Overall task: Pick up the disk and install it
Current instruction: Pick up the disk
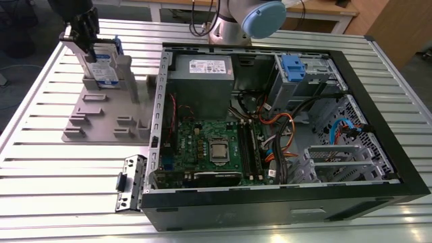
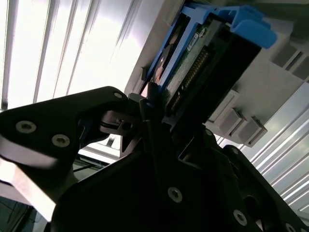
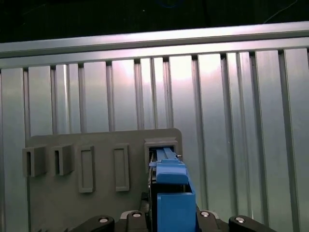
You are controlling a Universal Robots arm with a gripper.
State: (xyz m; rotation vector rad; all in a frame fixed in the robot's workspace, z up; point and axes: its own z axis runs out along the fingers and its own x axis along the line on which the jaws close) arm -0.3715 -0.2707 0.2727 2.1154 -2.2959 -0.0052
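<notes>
Second wrist view looks along the black gripper, whose fingers appear closed on the upper end of the disk. One fingertip presses against the drive's edge, just beside its connector row. The opposite finger is hidden behind the drive, so the clamp is judged rather than plainly seen.

In the first wrist view, the blue bracket framing the drive runs straight away from the wrist. Its far end sits in a slot of the grey holder fixture. The disk's long axis therefore lies in line with the gripper's own axis, not across it. The lower end seems still seated, though a slight lift cannot be ruled out.

In the exterior view the drive stands upright on its short end, label side facing the camera. The gripper is directly above it, at the far corner of the fixture on the exterior view's left. The fixture rests on the slatted aluminium table.

Beyond it, toward the exterior view's right, lies the open computer case. Past the grey power supply, the metal drive cage with its small blue latch sits in the case's far corner. That is well apart from the held disk, with the case wall between them.
</notes>
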